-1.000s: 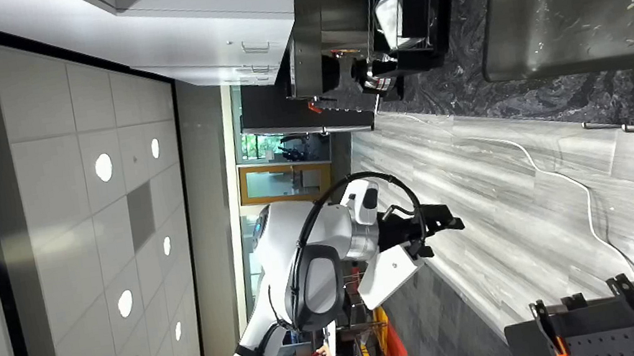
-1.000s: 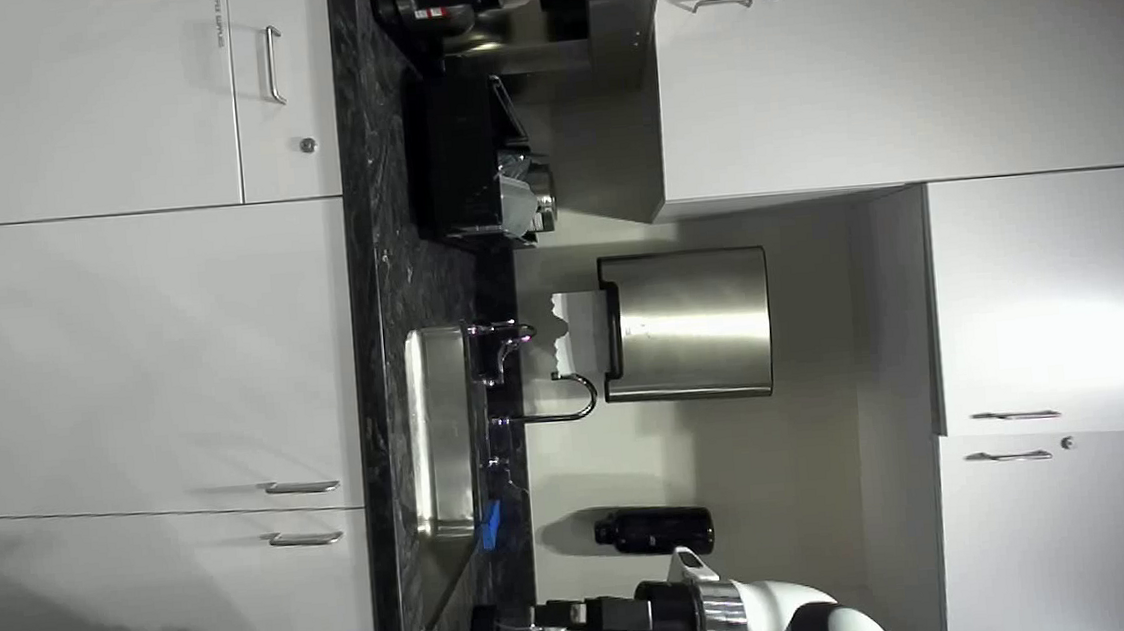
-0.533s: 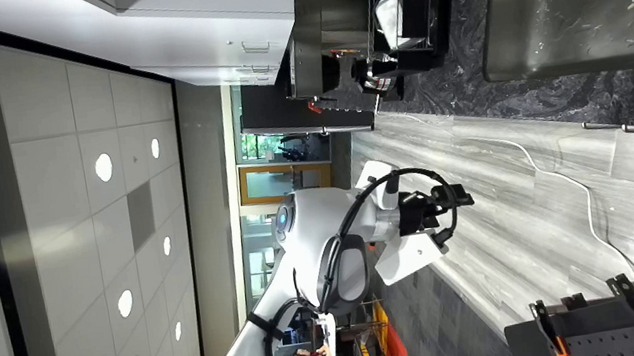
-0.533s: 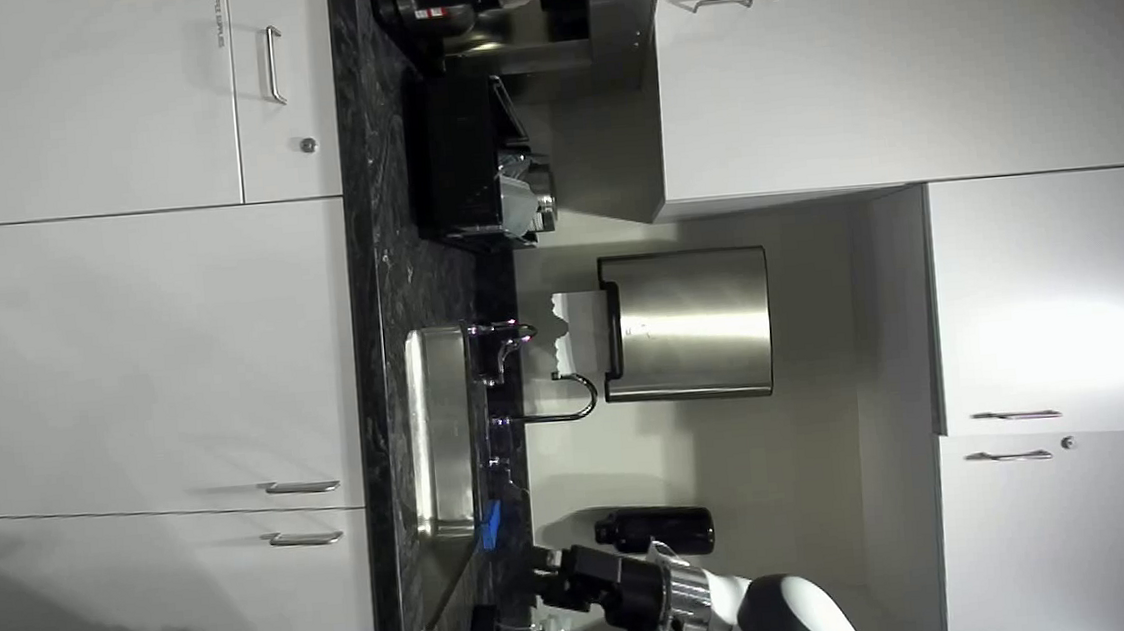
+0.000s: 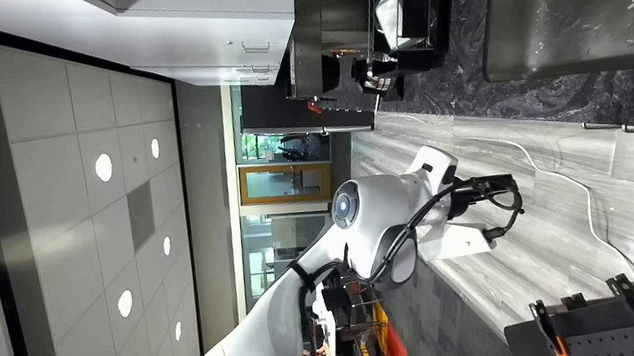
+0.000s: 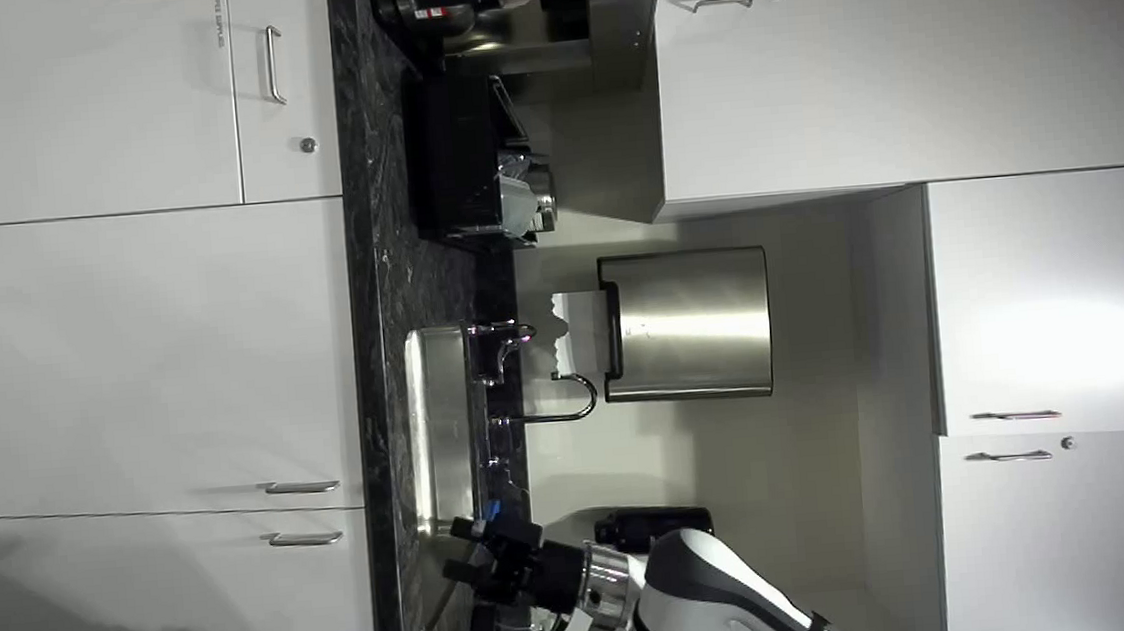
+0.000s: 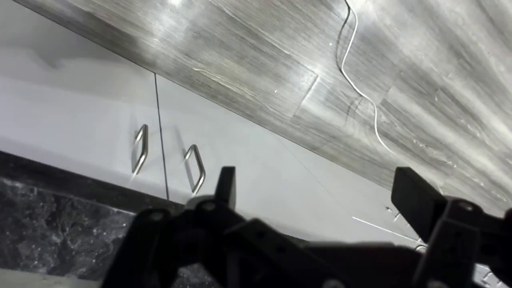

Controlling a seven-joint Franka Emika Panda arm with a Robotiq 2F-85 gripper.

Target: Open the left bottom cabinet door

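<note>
Gripper (image 7: 315, 184), jaws spread wide, sits nearer the sink (image 6: 445, 405) than a second ago. Left door (image 6: 144, 358), below the sink: closed flush, pale grey, slim handle (image 6: 301, 487).

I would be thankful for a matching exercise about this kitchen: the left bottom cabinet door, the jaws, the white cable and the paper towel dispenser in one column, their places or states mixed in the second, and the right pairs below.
Column 1
1. Left bottom cabinet door
2. Jaws
3. White cable
4. Silver paper towel dispenser

Column 2
A. Spread apart in the wrist view
B. Mounted on the wall
C. Closed
D. Lying in curves on the floor

Right pairs: 1-C; 2-A; 3-D; 4-B
</note>
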